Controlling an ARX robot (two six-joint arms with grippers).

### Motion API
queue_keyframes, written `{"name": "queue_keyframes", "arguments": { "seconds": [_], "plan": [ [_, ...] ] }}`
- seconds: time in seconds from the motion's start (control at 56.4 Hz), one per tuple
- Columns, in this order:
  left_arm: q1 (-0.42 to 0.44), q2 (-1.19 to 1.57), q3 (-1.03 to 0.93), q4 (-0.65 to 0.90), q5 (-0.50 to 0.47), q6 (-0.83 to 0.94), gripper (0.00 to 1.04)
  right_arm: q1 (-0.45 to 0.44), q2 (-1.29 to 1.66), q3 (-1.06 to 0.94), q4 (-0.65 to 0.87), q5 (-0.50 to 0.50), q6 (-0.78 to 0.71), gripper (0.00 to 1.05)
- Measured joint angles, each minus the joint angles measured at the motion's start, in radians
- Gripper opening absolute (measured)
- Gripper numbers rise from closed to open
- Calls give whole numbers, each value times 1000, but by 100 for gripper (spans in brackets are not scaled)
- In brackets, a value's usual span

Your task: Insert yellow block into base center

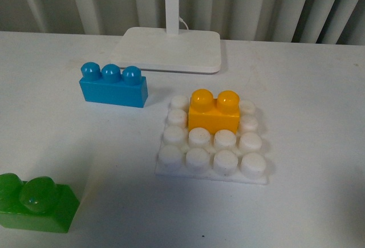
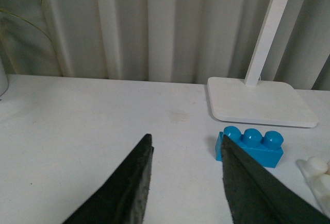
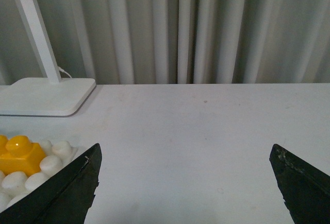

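While right hand point(image 3: 185, 183) gapes, yellow block point(image 3: 19, 153) beside

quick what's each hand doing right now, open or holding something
Left hand: open, holding nothing.
Right hand: open wide, holding nothing.

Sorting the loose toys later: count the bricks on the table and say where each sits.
3. The yellow brick sits on the white studded plate, the blue brick lies left of the plate near the lamp stand, and the green brick lies nearest, front left. None seems hidden.
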Motion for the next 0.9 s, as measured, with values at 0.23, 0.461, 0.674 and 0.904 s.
{"name": "queue_keyframes", "arguments": {
  "seconds": [0.23, 0.461, 0.674, 0.904],
  "plan": [
    [0, -91, -55, -35, 2, -10, 4, 0, 0, 0, 0, 2, 0, 96],
    [0, -184, -92, -92, 3, -11, 4, 0, 0, 0, 0, 2, 0, 96],
    [0, -254, -123, -122, 2, -11, 4, 0, 0, 0, 0, 2, 0, 96],
    [0, -328, -133, -177, 2, -11, 4, 0, 0, 0, 0, 2, 0, 96]
  ]
}}
